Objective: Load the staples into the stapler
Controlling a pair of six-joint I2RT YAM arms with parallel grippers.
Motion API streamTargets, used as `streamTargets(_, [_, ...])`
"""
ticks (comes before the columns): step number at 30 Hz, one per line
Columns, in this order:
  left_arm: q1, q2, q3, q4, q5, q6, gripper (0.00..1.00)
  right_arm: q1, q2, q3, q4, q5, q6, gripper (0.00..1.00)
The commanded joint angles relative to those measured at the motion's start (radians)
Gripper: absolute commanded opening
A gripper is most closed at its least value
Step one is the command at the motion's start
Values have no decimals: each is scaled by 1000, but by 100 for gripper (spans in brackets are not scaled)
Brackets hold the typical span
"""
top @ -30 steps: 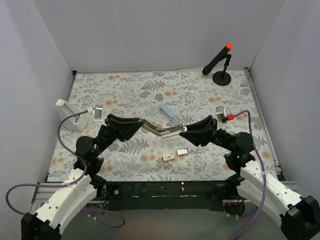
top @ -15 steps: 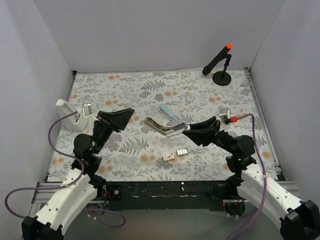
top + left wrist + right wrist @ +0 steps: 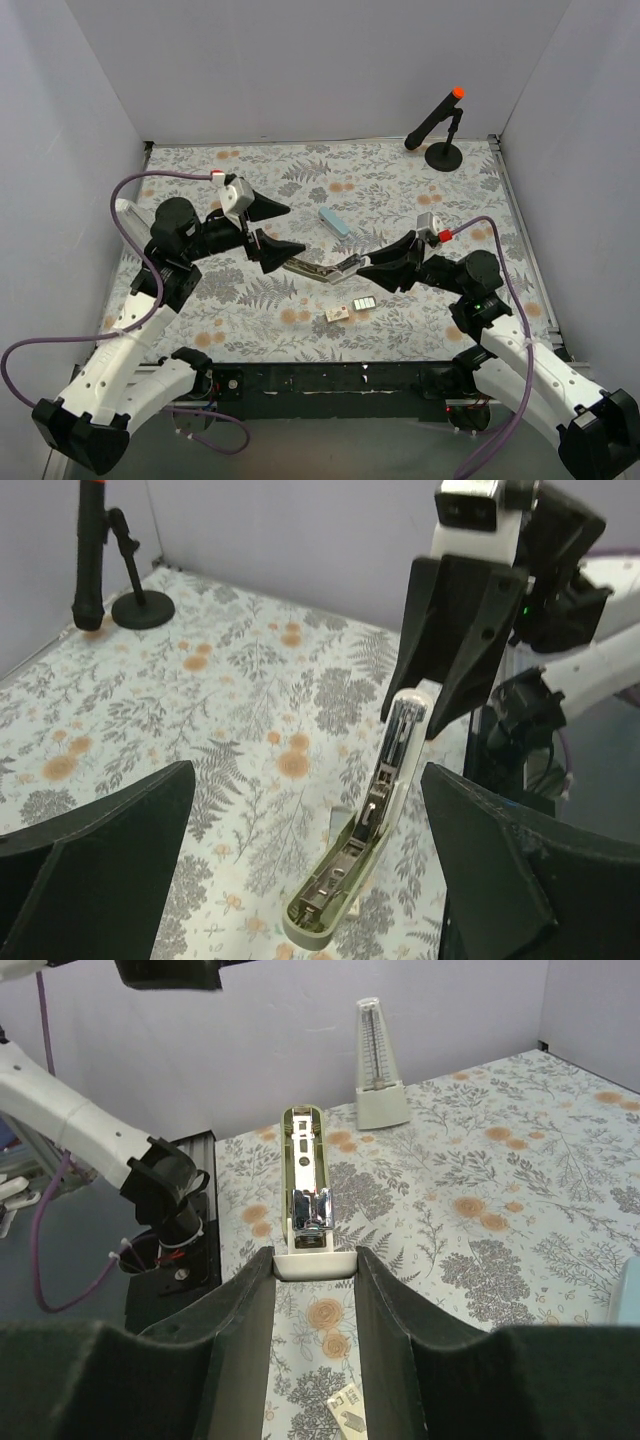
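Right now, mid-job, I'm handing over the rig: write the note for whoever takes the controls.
Right gripper: jaws shut on one end of the stapler.
Left gripper: jaws open, empty, at the stapler's free end.
Staples tray and beige box: on the table, on the stapler's near side, neither gripper touching them.
Done: stapler gripped.
Left: load the staples.

One each: stapler, staple tray, box (beige), blue block, metronome, microphone.
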Motion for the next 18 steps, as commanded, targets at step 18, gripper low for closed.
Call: streamTargets(18, [-340,221,87,-317,-43,519,79,-2,77,50,134,-154,-37,1])
